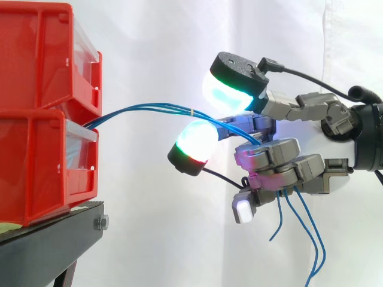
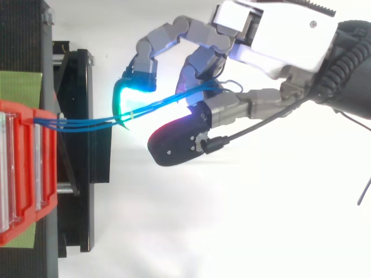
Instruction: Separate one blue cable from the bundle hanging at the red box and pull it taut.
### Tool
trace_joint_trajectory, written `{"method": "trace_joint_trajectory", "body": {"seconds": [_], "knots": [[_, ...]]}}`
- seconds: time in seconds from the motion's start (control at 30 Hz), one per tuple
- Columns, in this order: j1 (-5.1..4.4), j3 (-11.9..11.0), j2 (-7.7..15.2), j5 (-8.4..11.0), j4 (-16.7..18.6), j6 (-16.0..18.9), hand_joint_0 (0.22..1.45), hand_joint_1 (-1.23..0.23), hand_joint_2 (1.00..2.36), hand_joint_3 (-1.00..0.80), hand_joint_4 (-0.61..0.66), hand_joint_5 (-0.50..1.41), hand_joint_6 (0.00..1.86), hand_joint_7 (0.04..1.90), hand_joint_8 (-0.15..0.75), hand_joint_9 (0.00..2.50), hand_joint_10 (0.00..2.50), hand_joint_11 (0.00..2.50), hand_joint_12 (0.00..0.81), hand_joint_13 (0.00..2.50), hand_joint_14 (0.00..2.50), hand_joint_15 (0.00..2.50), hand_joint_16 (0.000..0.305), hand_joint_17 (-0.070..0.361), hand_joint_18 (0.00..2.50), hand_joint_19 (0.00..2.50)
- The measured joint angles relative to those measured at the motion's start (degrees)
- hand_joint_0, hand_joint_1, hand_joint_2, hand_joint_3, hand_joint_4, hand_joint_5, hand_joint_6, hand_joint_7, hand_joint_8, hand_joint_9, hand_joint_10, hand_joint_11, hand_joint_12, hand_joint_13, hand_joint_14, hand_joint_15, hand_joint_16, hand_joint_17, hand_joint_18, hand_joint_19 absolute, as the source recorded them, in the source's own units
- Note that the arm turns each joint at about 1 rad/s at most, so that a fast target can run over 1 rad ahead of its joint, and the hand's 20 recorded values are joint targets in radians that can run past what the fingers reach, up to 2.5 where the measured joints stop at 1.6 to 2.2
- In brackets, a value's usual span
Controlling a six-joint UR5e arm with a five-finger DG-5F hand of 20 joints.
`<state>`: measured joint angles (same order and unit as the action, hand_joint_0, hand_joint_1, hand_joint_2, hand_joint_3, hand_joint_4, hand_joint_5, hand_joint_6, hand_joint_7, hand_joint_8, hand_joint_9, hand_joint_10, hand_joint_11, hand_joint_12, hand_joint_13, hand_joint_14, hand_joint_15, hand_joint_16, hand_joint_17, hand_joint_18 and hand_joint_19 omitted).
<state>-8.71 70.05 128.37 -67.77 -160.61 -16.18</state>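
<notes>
Robot hand [image 1: 338, 142]: blocky grey metal finger links with visible joints, set on a smooth white palm shell; black wrist behind it. Fingertips [image 1: 222, 89] are thick rounded pads, the two largest backed by matt black caps. Largest pad glows cyan-white with a green rim. Second glows white, edged red and green. A small one [image 1: 243, 210] glows plain white, faintly violet. From above: small screws and a round recess on one black cap; one dark round spot on the white shell.

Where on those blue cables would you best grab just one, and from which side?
Probably between the red bins and the pale tie, where the blue cables fan apart. Come from above: the top strand arches clear of the rest. Past the tie, the hand clasps them all together.
</notes>
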Motion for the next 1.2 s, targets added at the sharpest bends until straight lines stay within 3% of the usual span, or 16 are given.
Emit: {"method": "trace_joint_trajectory", "body": {"seconds": [0.3, 0.57, 0.7, 1.0, 1.13, 1.2], "knots": [[-0.32, 0.00, 0.04, 2.17, -0.17, -0.01, 0.60, -0.53, 1.00, -0.47, 0.02, -0.21, 0.87, 0.99, 0.192, 1.21, 0.72, 1.69, 0.273, 1.33, 1.13, 1.25, 0.048, 0.108, 0.84, 0.87], [-0.35, 0.00, 0.04, 3.40, -0.37, 0.17, 0.61, -0.63, 1.02, -0.22, 0.00, -0.22, 0.90, 1.04, 0.199, 1.21, 0.76, 1.68, 0.278, 1.34, 1.11, 1.27, 0.048, 0.109, 0.86, 0.86], [-0.35, -0.23, 0.04, 3.88, -0.42, 0.22, 0.64, -0.70, 1.03, -0.17, -0.03, -0.22, 0.92, 1.03, 0.205, 1.18, 0.82, 1.67, 0.277, 1.33, 1.03, 1.33, 0.049, 0.109, 0.86, 0.84], [-0.34, -1.03, 0.04, 4.37, -0.51, 0.29, 0.74, -0.85, 1.02, -0.32, -0.02, -0.24, 0.93, 1.00, 0.189, 1.10, 0.92, 1.57, 0.273, 1.32, 0.96, 1.36, 0.046, 0.103, 0.82, 0.79], [-0.36, -1.04, 0.04, 4.54, -0.46, 0.29, 0.76, -0.84, 1.01, -0.44, 0.01, -0.24, 0.93, 0.94, 0.192, 1.11, 0.92, 1.58, 0.268, 1.33, 0.97, 1.34, 0.045, 0.101, 0.82, 0.79], [-0.40, -1.05, 0.04, 4.56, -0.44, 0.29, 0.72, -0.82, 1.00, -0.50, 0.02, -0.23, 0.93, 0.92, 0.200, 1.11, 0.92, 1.58, 0.268, 1.34, 1.00, 1.33, 0.045, 0.102, 0.83, 0.79]]}}
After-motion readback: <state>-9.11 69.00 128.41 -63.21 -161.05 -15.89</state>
